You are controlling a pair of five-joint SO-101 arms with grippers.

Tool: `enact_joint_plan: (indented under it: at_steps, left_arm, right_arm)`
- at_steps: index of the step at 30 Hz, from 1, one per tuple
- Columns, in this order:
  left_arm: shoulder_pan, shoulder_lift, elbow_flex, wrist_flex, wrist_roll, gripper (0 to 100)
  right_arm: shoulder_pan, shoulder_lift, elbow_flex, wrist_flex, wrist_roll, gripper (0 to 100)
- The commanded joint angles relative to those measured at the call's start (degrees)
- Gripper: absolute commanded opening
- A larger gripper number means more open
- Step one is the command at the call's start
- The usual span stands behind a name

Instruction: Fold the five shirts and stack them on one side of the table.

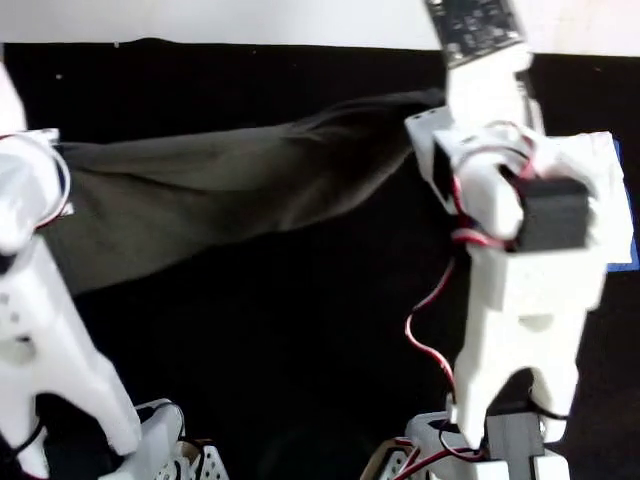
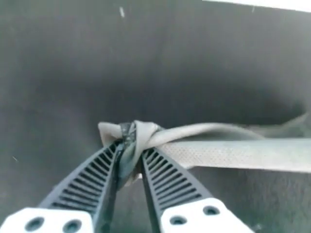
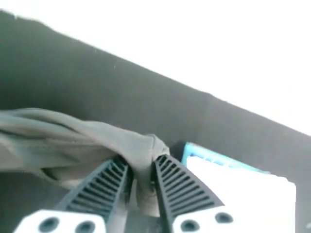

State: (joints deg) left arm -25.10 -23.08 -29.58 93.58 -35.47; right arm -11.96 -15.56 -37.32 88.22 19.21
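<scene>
Light: bright and diffuse. Black table [image 1: 300, 330]: soaks it up, its near part almost featureless in the high view. White arms [image 1: 530, 290]: glaring, surface detail washed out. Pale strip [image 3: 218, 39] beyond the table's far edge: burnt to plain white. Grey shirt [image 1: 230, 190]: dim, with soft shading along its folds.

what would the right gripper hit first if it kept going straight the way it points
The right gripper is shut on the grey shirt, so that fabric comes first; past it, probably the black table, though depth is unclear.
</scene>
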Motion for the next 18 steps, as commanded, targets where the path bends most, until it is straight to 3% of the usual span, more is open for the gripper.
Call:
enact_joint_plan:
  at_steps: [1,10,18]
  left_arm:
    - [-1.2,-1.6,-10.6,2.9,0.2,1]
    - [-1.2,-1.8,-20.6,5.8,2.5,1]
    - [-1.3,-3.8,-21.1,7.0,6.7,1]
  right_arm:
    - [2.8,-2.6,-16.0,4.6,0.6,0.5]
    - [14.1,-2.7,-36.6,9.4,0.6,0.5]
    - [16.0,-3.6,-47.5,9.4,0.6,0.5]
